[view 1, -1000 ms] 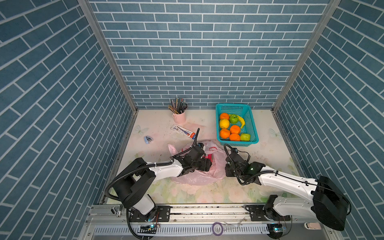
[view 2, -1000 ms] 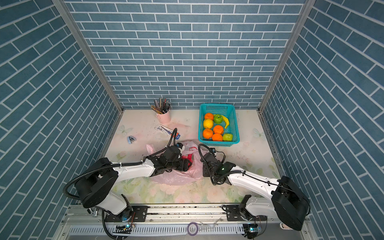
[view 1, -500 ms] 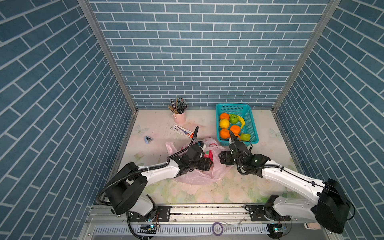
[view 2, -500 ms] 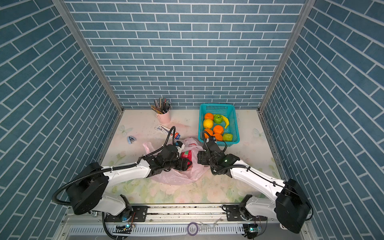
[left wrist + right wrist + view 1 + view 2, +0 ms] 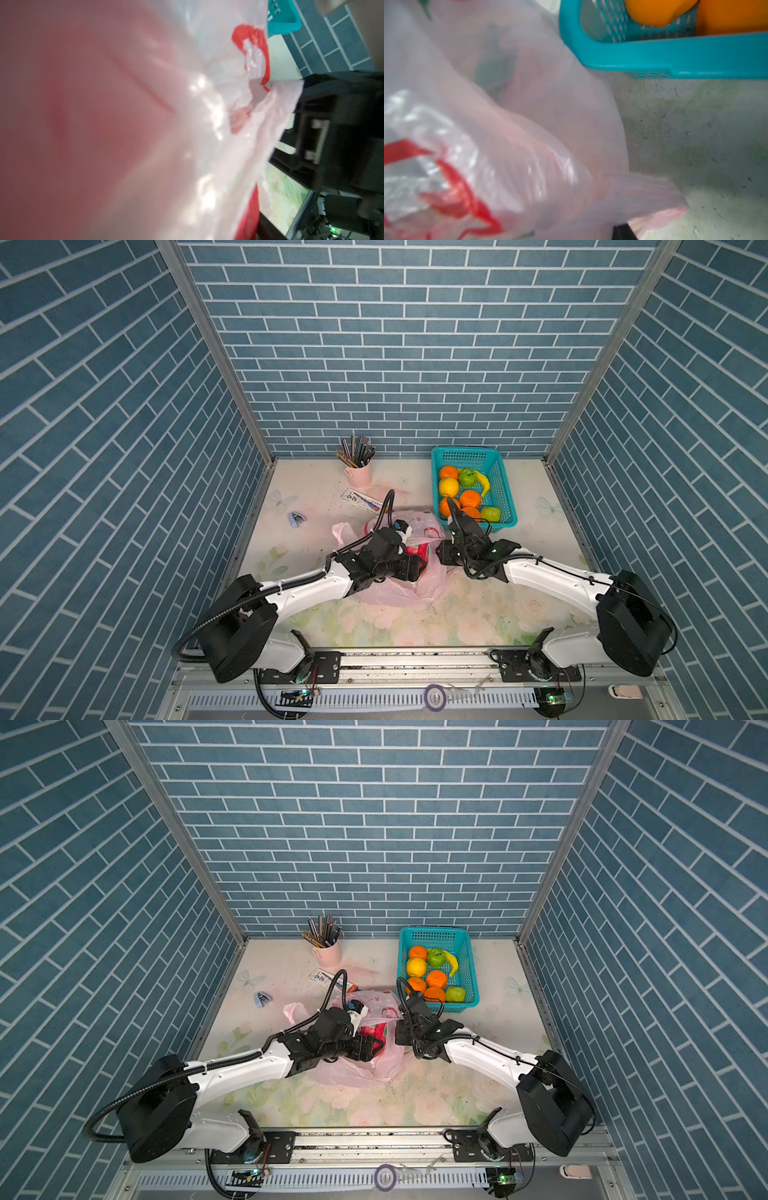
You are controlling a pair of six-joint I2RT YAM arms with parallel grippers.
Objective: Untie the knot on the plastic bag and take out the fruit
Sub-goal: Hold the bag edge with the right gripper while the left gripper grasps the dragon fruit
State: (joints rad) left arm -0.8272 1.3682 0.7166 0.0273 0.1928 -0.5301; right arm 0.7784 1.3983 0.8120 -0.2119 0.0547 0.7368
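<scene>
Leaning left arm (image 5: 307, 593) over plastic bag (image 5: 399, 593)

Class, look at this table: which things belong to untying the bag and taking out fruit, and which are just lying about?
Job: thin translucent pink plastic bag; red fruit inside it; oranges, lemon and green fruits in the teal mesh basket.
Lying about: pink cup of pencils; flat printed packet; small blue object.

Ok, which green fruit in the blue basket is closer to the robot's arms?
The green fruit in the basket's near corner, beside an orange. The other green fruit sits farther back, by the banana.
</scene>
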